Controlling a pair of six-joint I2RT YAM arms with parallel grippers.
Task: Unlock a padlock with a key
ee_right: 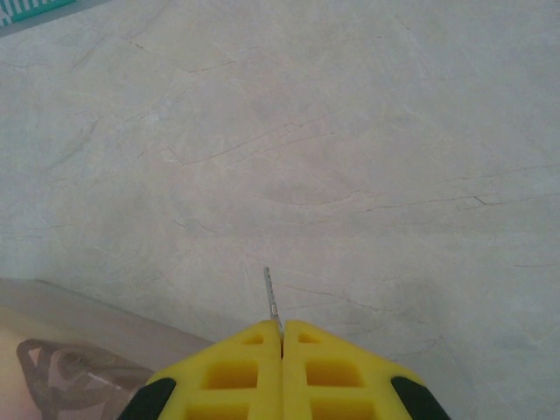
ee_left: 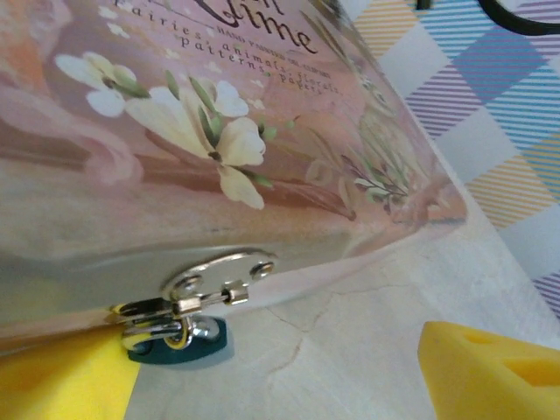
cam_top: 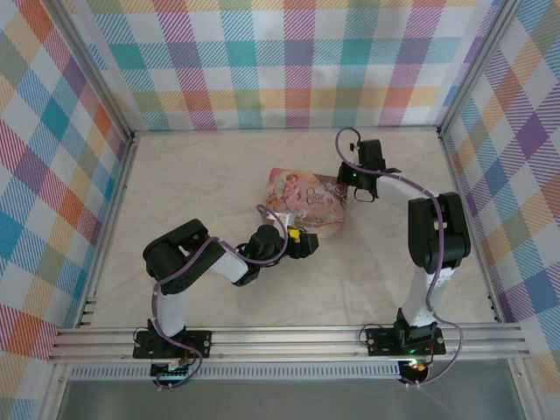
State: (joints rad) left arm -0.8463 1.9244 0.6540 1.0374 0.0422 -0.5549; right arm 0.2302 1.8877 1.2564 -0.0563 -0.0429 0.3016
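From the right hand (ee_right: pixel 282 328), the key (ee_right: pixel 271 296) juts lengthwise straight forward.

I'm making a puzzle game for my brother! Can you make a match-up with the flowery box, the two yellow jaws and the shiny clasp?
Things:
1. flowery box
2. left jaws
3. right jaws
4. shiny clasp

Descriptions:
A. shut on a thin metal blade
B. pink, lying on the table
C. silver, on the box's edge
D. spread wide apart

Pairs: 1-B, 2-D, 3-A, 4-C
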